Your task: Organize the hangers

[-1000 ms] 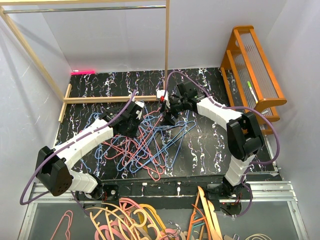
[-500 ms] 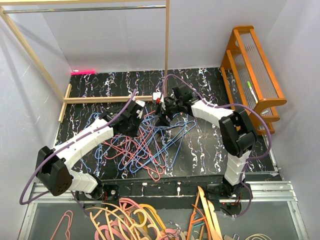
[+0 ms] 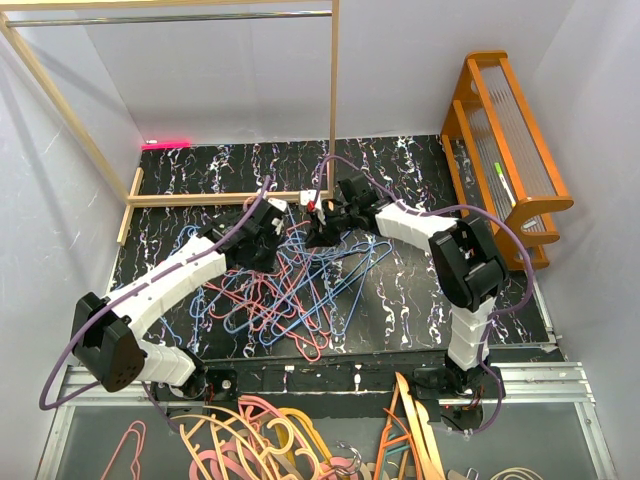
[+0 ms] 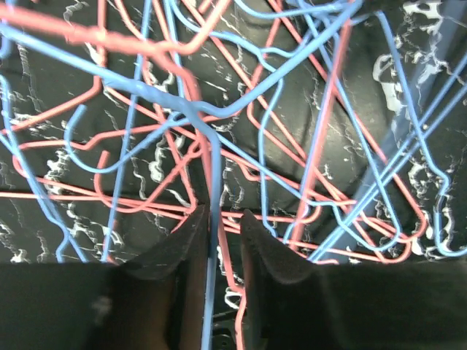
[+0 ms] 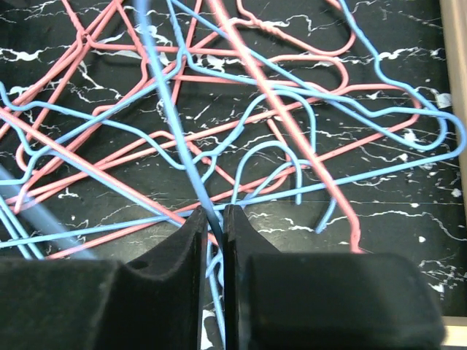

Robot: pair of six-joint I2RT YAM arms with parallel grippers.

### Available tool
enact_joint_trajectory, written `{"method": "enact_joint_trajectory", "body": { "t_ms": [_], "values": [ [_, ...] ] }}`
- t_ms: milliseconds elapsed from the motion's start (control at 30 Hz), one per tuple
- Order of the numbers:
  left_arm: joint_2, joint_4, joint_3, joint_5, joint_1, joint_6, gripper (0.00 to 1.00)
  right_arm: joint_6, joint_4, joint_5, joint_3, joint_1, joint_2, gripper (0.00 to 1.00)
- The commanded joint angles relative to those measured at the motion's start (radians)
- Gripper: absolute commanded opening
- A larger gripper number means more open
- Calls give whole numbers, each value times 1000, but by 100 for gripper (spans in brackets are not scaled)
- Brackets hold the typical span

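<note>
The hangers (image 3: 290, 290), thin pink and light blue wire ones, lie tangled on the black marbled table between my two arms. At the pile's upper left my left gripper (image 3: 268, 228) (image 4: 222, 213) is opening around a raised blue hanger. Its wire (image 4: 211, 168) runs down between the fingers against the left one, with a pink wire beside it. My right gripper (image 3: 325, 222) (image 5: 213, 210) reaches in from the right. It is shut on a blue hanger wire (image 5: 171, 124) that rises out of the narrow gap between its jaws. More hangers (image 5: 292, 168) lie flat under it.
A wooden frame has a floor beam (image 3: 220, 198) and an upright post (image 3: 334, 100) just behind the grippers. An orange wooden rack (image 3: 510, 150) stands at the right wall. Thicker orange, pink and cream hangers (image 3: 260, 440) lie below the table's near edge.
My right gripper has moved a little left and down and gone from open to shut on the blue wire. The left arm has stayed in place.
</note>
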Motion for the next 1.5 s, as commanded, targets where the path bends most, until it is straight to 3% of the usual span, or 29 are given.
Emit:
{"method": "enact_joint_trajectory", "body": {
  "t_ms": [0,33,67,100,300,433,500,633,767,867,1133,1300,1467],
  "values": [
    [-3,-53,83,-22,-5,-27,51,1,29,17,17,10,-50,8],
    [-12,-79,101,-37,-5,-37,82,-12,17,22,10,9,-61,8],
    [-24,-114,121,-71,-5,-49,95,-22,3,28,8,9,-71,8],
    [-40,-149,147,-99,-5,-61,97,-31,-11,31,5,10,-79,8],
    [-236,-275,268,-231,9,-106,97,-47,-20,62,-22,9,-113,8],
    [-353,-213,172,-285,88,-76,97,-34,-12,77,-6,10,-125,8],
    [-352,-157,58,-204,185,-46,97,-27,-12,78,13,10,-126,8],
    [-360,57,-143,156,463,-30,97,-6,4,80,42,9,-136,8],
    [-301,165,-176,392,574,-34,97,17,33,80,55,10,-141,8],
    [-235,220,-175,518,599,-35,97,48,30,3,62,-10,-143,8],
    [-200,312,-229,651,605,-55,96,192,168,-195,42,-35,-82,8],
    [-210,294,-260,626,605,-43,93,413,359,-322,53,-84,-41,8],
    [-205,245,-249,602,605,-45,85,424,379,-342,52,-114,-34,8]
  ]
}}
